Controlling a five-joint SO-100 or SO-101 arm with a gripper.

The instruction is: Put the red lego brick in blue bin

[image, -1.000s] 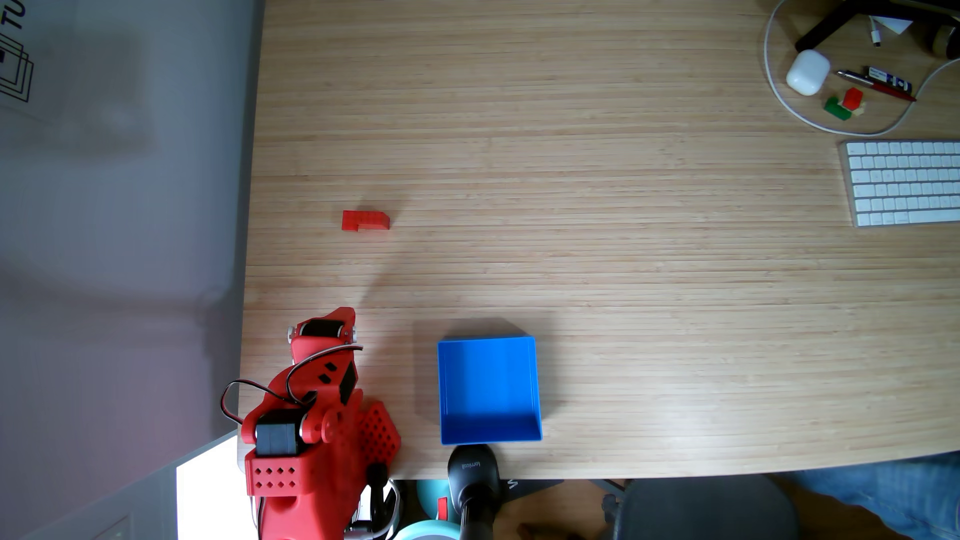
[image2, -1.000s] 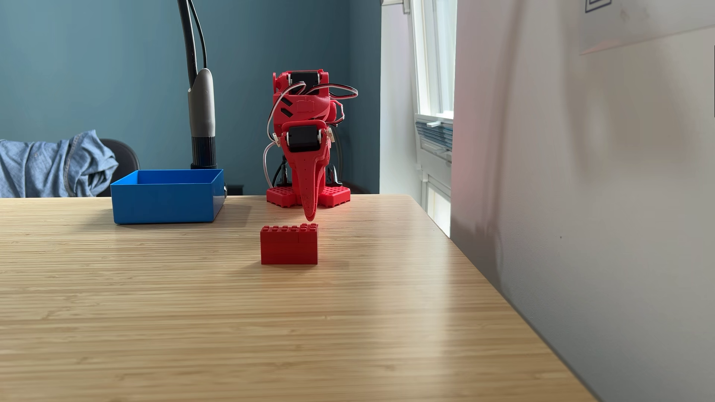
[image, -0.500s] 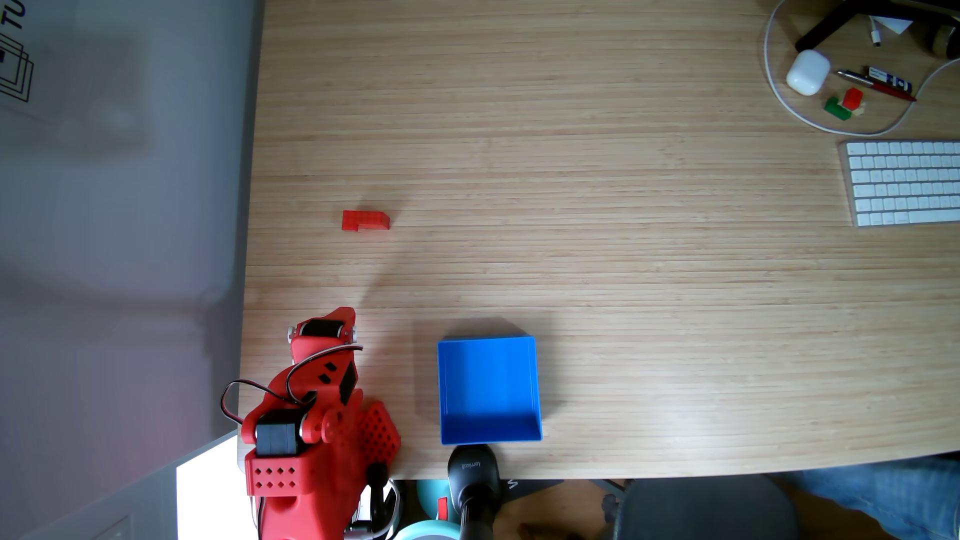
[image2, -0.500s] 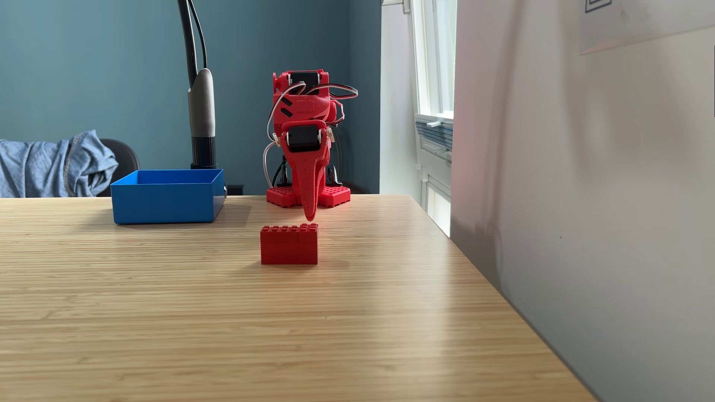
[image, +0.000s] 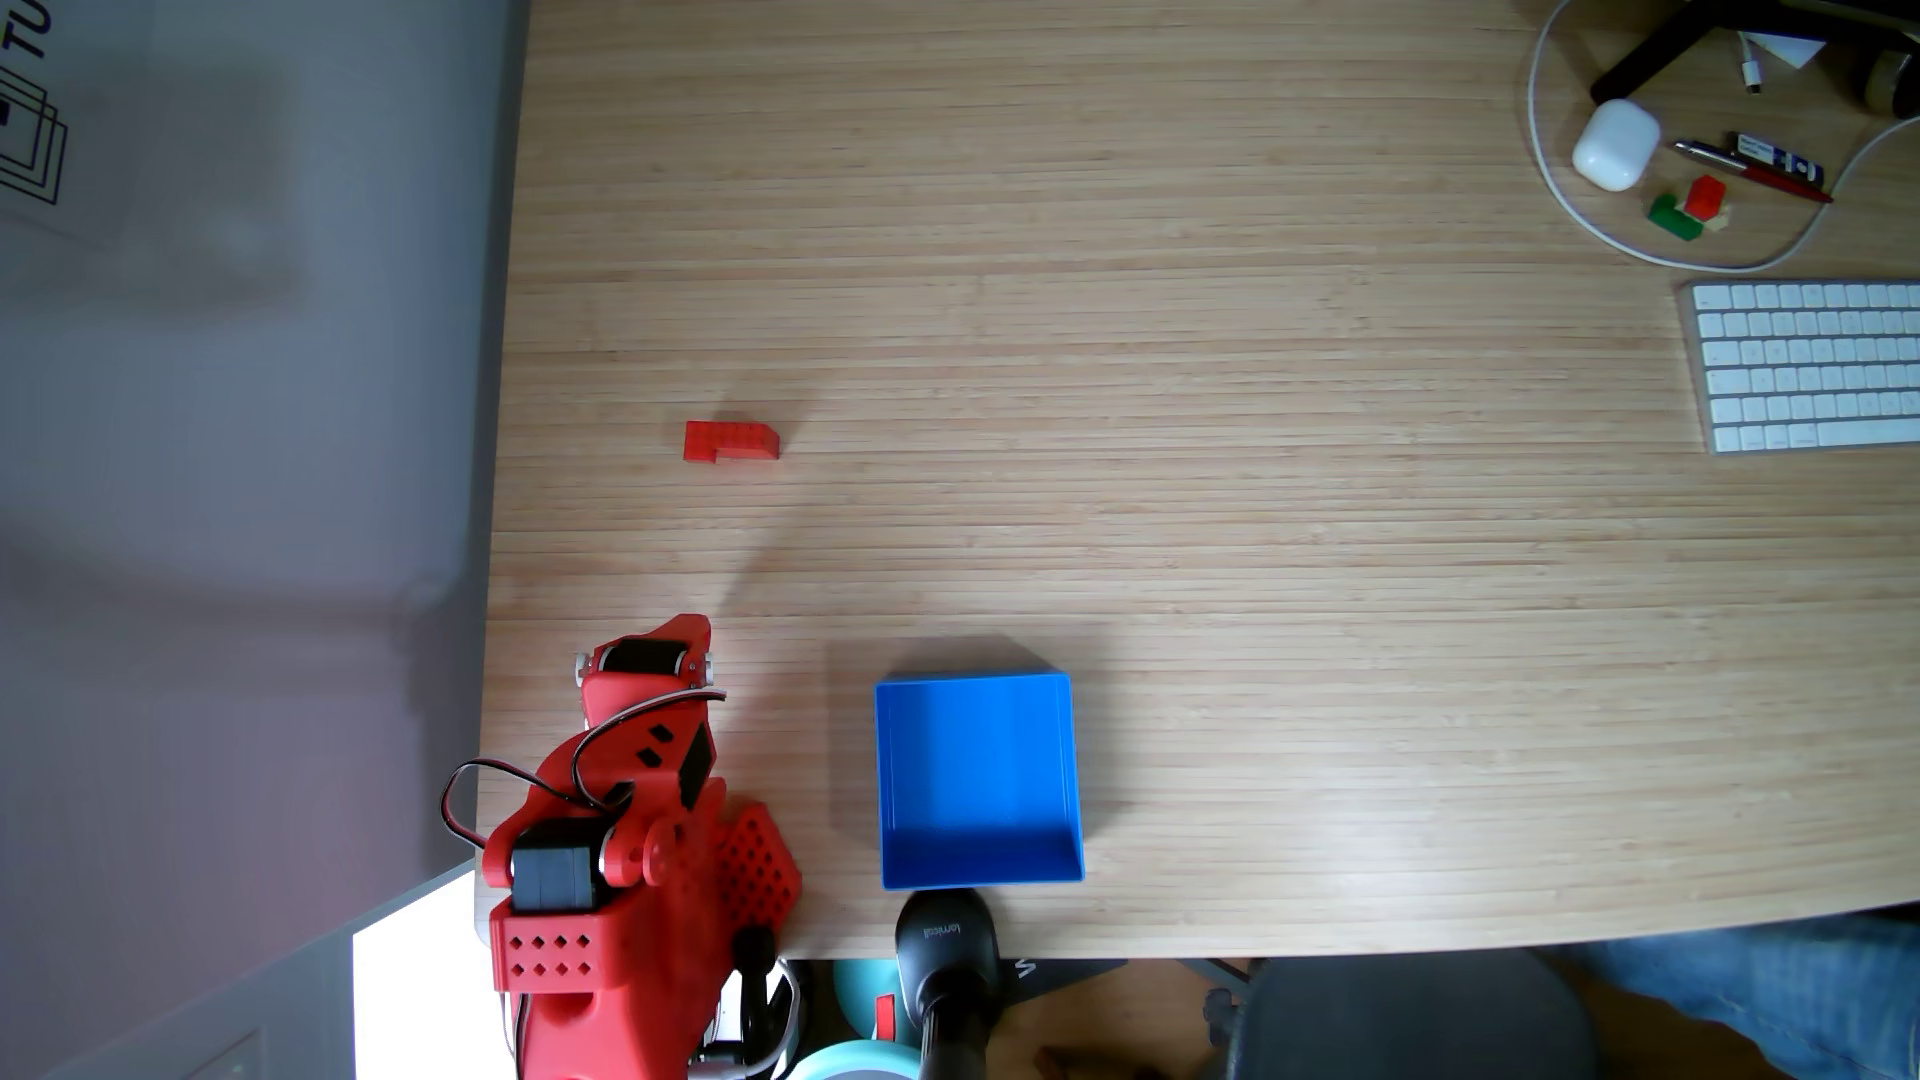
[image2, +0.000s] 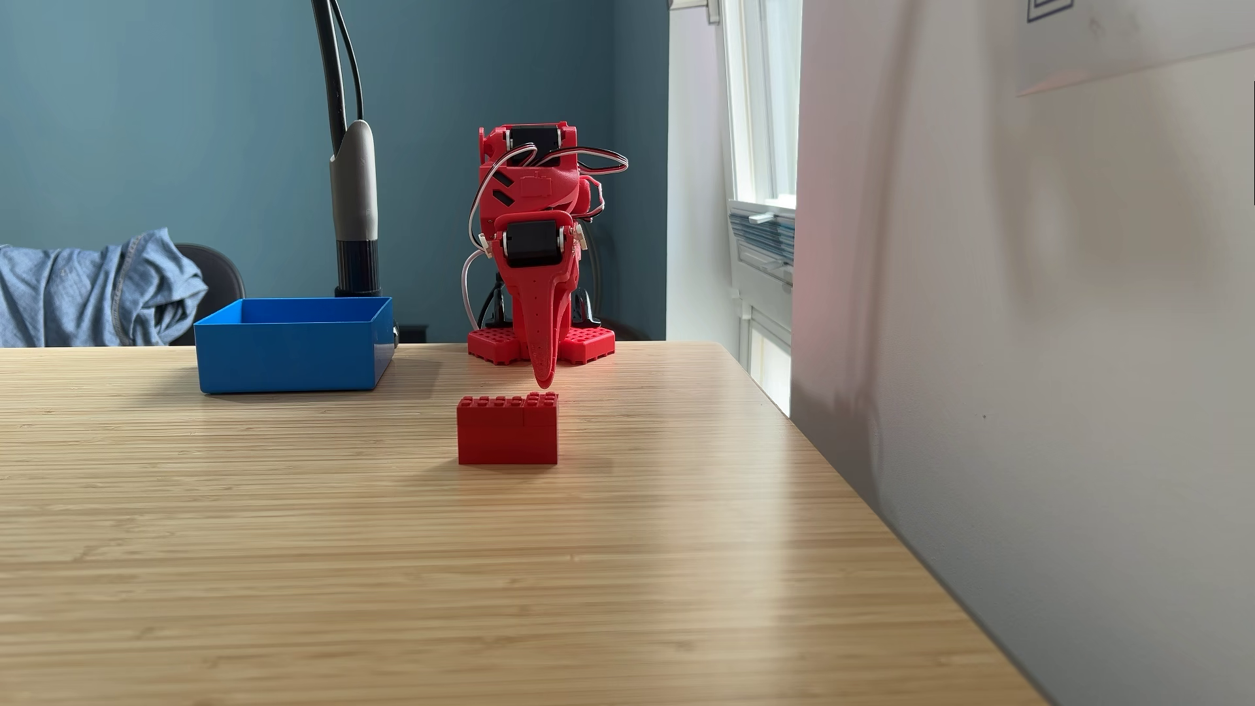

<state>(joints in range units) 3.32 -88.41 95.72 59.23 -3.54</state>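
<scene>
in a fixed view from above, the red lego brick (image: pixel 730 440) lies on the wooden table (image: pixel 1247 519), studs up, near the table's left edge and well apart from everything else. taking the blue bin (image: pixel 979 779) as landmark: the brick sits up and to the left of it, with bare wood between them. the bin stands just short of the table's lower edge, with a black camera post (image: pixel 945 966) touching its lower wall. the red arm (image: pixel 634 810) is folded to the left of the bin, at the table's lower left corner, and its gripper (image: pixel 694 627) points up toward the brick; i cannot tell here how the jaws stand. far up and right of the bin lie a white keyboard (image: pixel 1808 366), a white case (image: pixel 1616 143) and a small red and green block (image: pixel 1687 208).

in a fixed view from table level, the brick (image2: pixel 507 429) stands in front of the arm, right of the bin (image2: pixel 293 346). the gripper (image2: pixel 544 381) hangs tip down with its fingers together, clear of the table, holding nothing. the table's right edge runs near a grey wall (image2: pixel 1019 339).

nothing differs from the earlier frames: arm, brick and bin all keep their places.
</scene>
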